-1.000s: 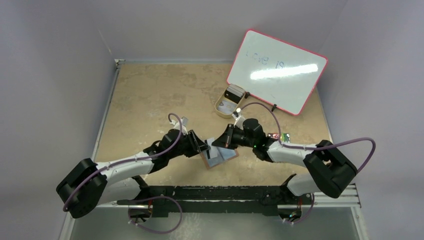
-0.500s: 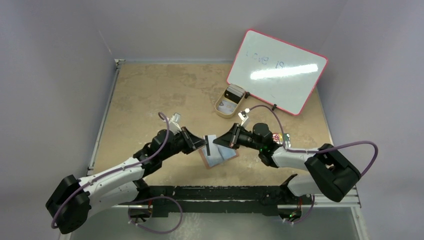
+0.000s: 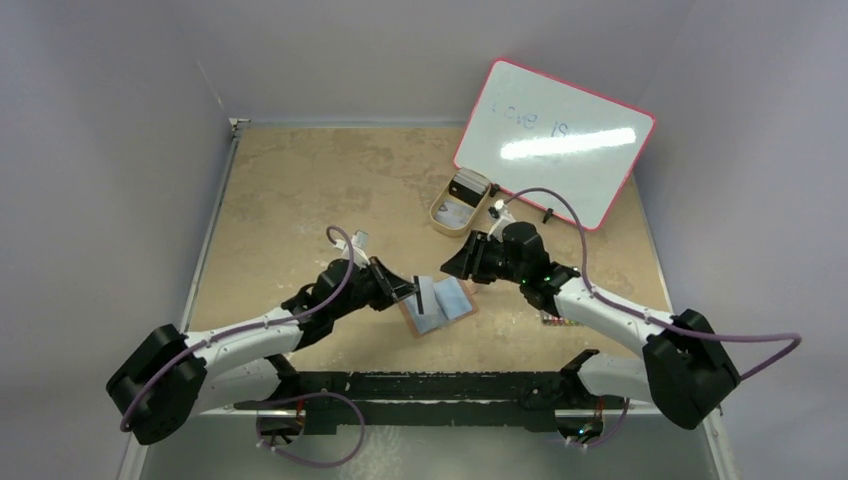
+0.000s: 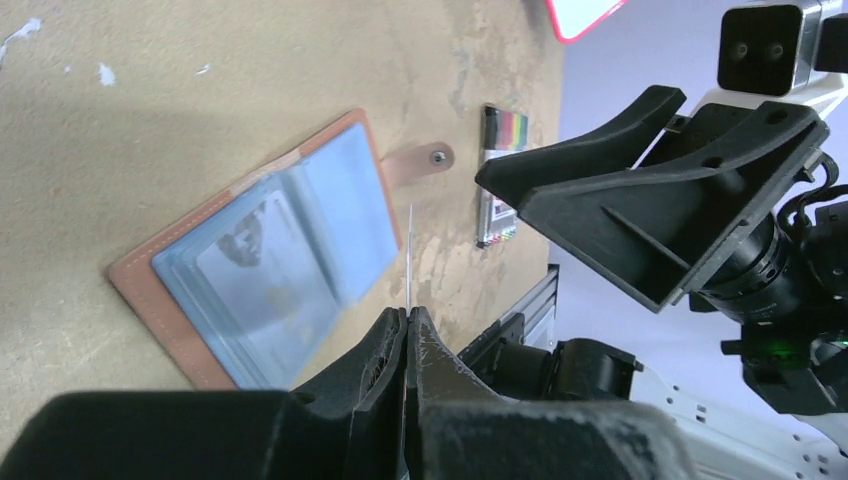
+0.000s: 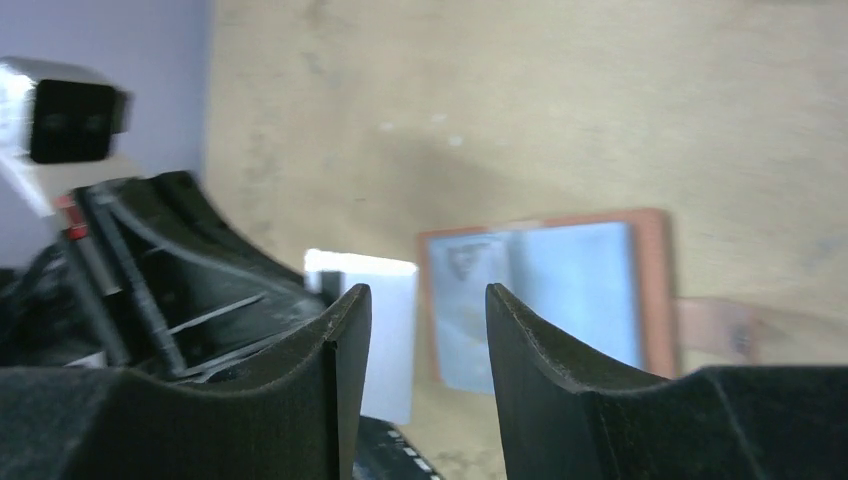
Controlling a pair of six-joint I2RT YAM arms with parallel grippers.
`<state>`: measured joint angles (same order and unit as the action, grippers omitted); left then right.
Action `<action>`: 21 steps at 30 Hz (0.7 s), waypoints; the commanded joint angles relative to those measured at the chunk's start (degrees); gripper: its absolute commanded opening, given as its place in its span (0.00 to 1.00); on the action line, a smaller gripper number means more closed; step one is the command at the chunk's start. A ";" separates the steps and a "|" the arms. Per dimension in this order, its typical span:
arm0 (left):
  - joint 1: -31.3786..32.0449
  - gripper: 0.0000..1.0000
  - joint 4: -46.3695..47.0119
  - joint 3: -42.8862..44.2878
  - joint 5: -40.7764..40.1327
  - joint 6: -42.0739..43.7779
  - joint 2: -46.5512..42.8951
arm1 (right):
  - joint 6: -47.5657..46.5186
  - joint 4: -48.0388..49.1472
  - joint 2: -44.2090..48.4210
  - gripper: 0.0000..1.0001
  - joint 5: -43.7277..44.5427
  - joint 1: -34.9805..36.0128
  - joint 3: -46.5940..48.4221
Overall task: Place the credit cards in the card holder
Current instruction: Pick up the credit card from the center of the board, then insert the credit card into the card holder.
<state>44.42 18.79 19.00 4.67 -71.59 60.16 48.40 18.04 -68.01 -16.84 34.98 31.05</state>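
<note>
A: Tan bench is sitting between plain grey walls. Where's the card holder lying?
B: It's lying open and flat at the near middle, clear pockets facing up, snap tab sticking out of one side. One credit card is hanging just over its left part, standing on edge. Can't tell if they're touching.
A: Who's holding it?
B: That's the left tool, clamping right down on the card's near edge. Its wrist view is showing the card edge-on. The right tool is gaping roughly half open and gripping nothing. It's hovering by the holder's far right corner, fingers pointing at the card.
A: What's worrying you?
B: It's pinching one thin edge, so I'm expecting the card to pivot or slip if its free edge snags a pocket lip. Nothing is pinning the holder, so a push is likely sliding it along the bench. The tools are also working close together, so a clash is looking possible.
A: Arm poses?
B: The left arm is reaching in low from near-left, wrist rolled sideways. The right arm is stretching in from near-right, elbow bent, tool raised. A whiteboard and tan tray are sitting far right, with a marker pack beside the holder.
</note>
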 commanded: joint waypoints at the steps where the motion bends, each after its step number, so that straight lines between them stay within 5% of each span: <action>1: 0.29 0.00 8.08 -1.17 -0.92 -3.12 3.73 | -9.68 -15.63 -4.11 0.49 9.39 -0.13 3.74; 11: 0.40 0.00 20.67 -5.95 -0.95 -8.00 12.25 | -12.64 -15.45 -8.06 0.48 16.77 -0.13 3.53; 21: 1.46 0.00 25.82 -4.67 -0.54 -8.45 18.28 | -11.41 -10.15 -10.65 0.45 12.35 -0.09 0.36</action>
<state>45.01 38.63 13.15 4.10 -79.15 77.21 36.80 5.02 -78.87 -3.22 34.92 32.53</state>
